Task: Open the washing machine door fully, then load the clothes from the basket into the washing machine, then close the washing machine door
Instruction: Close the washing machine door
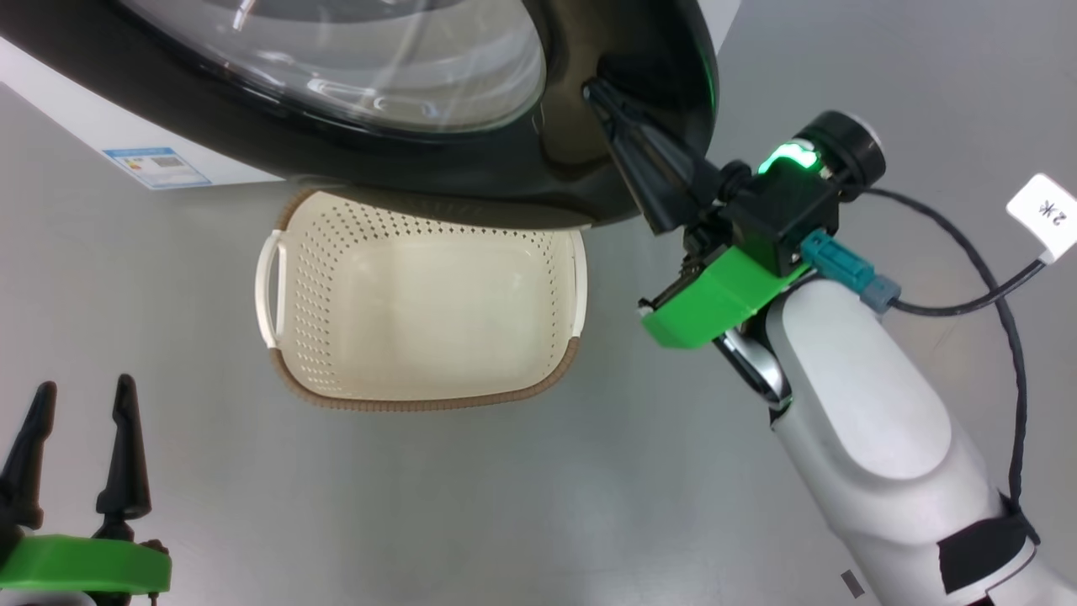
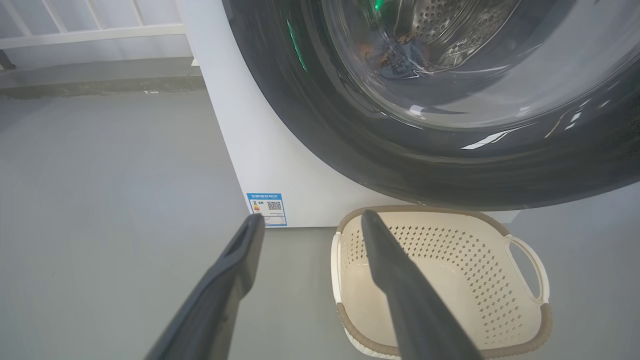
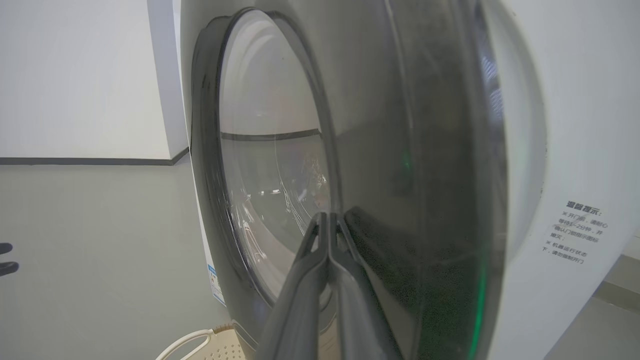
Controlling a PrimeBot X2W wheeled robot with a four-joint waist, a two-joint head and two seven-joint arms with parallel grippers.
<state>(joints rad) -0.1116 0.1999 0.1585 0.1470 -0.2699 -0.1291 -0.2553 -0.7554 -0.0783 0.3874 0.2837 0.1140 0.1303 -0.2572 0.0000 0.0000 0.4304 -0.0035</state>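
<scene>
Door [image 1: 353, 67] of the washer [image 1: 76, 114] spans the top of the head view, a black ring around bulging glass; whether it is latched I cannot tell. At its right side the right gripper [image 1: 596, 93] has its 2 fingers pressed together on nothing, tips touching the black ring just beside the glass. Through the glass, in the left wrist view, coloured cloth [image 2: 395, 55] lies in the steel drum [image 2: 450, 30]. Below the door the basket [image 1: 421, 402] sits on the grey floor [image 1: 589, 505], near the blue sticker [image 1: 157, 167], its cream bottom in plain view. Low at the left the left gripper [image 1: 84, 389] hovers apart from the basket, fingers spread wide, holding nothing.
</scene>
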